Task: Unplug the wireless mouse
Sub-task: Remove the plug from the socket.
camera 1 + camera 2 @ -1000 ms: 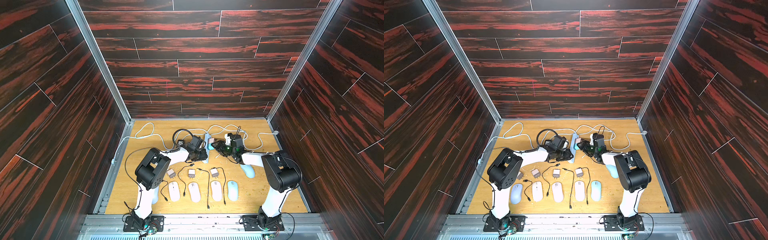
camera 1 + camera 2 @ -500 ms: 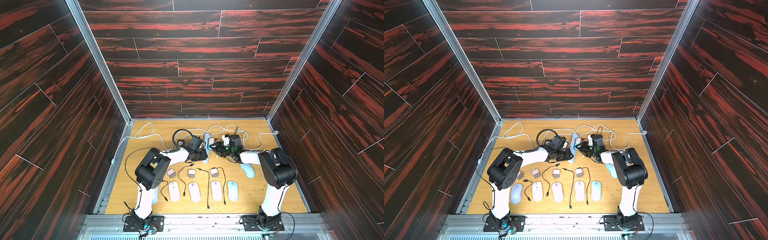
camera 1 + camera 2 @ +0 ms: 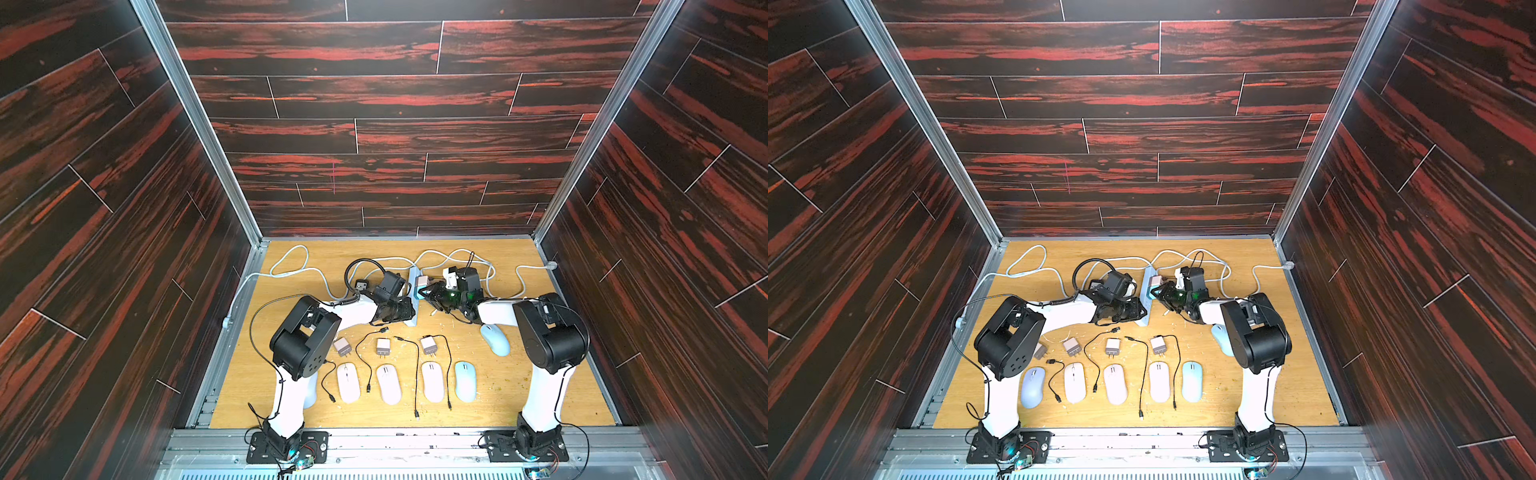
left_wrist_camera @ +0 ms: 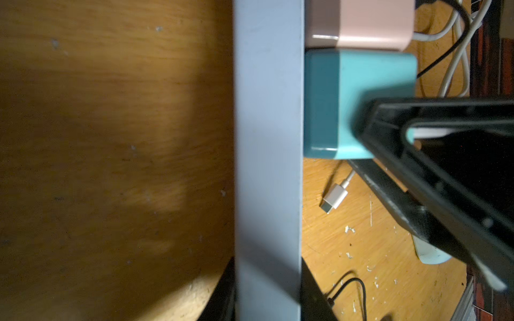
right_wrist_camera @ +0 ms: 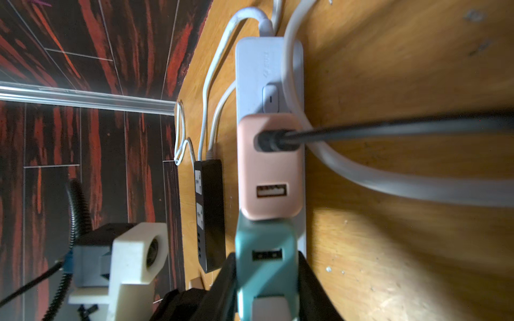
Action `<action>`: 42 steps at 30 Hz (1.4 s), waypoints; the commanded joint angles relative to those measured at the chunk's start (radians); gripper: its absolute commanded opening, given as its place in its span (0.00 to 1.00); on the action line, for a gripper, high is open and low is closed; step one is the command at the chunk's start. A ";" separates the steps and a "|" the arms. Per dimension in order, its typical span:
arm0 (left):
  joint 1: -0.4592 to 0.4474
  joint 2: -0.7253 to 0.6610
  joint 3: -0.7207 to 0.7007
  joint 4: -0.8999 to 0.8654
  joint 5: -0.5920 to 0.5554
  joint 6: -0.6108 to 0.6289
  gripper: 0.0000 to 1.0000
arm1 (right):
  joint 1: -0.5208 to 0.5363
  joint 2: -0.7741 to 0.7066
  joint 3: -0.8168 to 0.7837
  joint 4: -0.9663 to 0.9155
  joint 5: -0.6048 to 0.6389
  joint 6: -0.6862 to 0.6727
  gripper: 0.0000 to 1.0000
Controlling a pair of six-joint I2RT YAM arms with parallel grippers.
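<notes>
Basically this is the charger-pull step, as I read it. The left gripper (image 4: 268, 294) is clamped across the grey power strip (image 4: 267, 139), holding it on the table (image 3: 540, 374). The pale-blue wireless mouse (image 3: 494, 338) lies by the right arm (image 3: 496, 311), apart from the strip. The right gripper (image 5: 267, 278) has its jaws pressed on both flanks of the teal charger (image 5: 264, 239), which is plugged into the strip and touching the pink charger (image 5: 269, 166) in the next socket. A white USB-C plug (image 4: 335, 198) lies loose on the wood just beside the strip, so the mouse end looks already free. Next move, my guess: pull the teal charger straight off the strip face without rocking it, left side bracing. The pink neighbour is tight against it and could get dragged along. Room: dark red-black plank walls (image 3: 374, 83) on three sides. Surface: light wood with a row of other mice (image 3: 388, 384) at the front, small chargers (image 3: 383, 347) with black cables behind them, and pale crumbs (image 4: 349, 229) scattered about.
</notes>
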 commanded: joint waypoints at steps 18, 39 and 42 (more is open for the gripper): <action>0.029 -0.056 -0.080 -0.055 -0.118 -0.073 0.00 | 0.001 -0.073 -0.057 0.069 -0.049 0.006 0.00; 0.032 -0.055 -0.092 -0.068 -0.156 -0.099 0.00 | 0.004 -0.128 -0.153 0.276 -0.121 0.089 0.00; 0.035 -0.047 -0.086 -0.075 -0.160 -0.106 0.00 | 0.010 -0.128 -0.143 0.205 -0.063 0.119 0.00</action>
